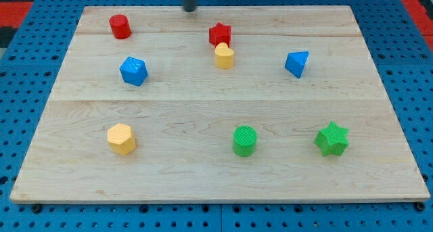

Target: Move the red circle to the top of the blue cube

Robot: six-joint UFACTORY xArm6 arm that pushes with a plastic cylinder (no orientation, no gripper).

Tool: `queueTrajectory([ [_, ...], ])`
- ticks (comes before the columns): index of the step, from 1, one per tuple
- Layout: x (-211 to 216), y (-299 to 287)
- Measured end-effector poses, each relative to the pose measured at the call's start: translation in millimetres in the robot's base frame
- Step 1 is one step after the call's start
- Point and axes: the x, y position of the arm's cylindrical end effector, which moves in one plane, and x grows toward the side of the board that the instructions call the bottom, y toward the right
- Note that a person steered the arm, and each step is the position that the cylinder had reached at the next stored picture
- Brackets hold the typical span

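The red circle (pixel 120 26) is a short red cylinder near the board's top left corner. The blue cube (pixel 133 71) sits just below it and slightly to the right, with a gap between them. My tip (pixel 189 9) shows as a dark blurred rod end at the board's top edge, right of the red circle and well apart from it. It touches no block.
A red star (pixel 220 34) touches a yellow heart-like block (pixel 224 56) at top centre. A blue triangle (pixel 297 63) is at right. A yellow hexagon (pixel 121 138), green cylinder (pixel 245 141) and green star (pixel 331 138) line the lower part of the wooden board (pixel 216 178).
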Motion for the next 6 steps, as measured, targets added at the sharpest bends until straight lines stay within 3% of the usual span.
queueTrajectory([
  [1, -1, -66],
  [3, 95, -135],
  [4, 108, -154],
  [5, 128, -142],
  [6, 122, -110],
])
